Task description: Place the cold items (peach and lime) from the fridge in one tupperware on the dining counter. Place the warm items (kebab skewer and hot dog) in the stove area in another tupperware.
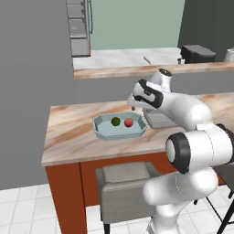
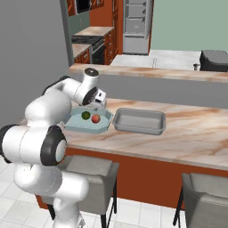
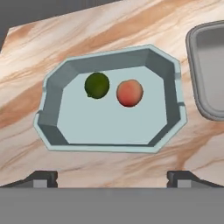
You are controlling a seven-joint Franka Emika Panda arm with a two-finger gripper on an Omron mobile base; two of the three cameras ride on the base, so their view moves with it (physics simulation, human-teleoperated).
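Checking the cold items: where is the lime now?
The lime lies inside the light blue tray on the dining counter, just beside the peach; the grey tray sits alongside.

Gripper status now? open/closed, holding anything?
Gripper: open, jaws spread wide and holding nothing, above the blue tray with the lime and peach in it.

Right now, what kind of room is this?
A rendered home kitchen, most likely: a dark stove among red-brown cabinets, a tall grey fridge, and a beige-pink marbled dining counter with grey stools beneath.
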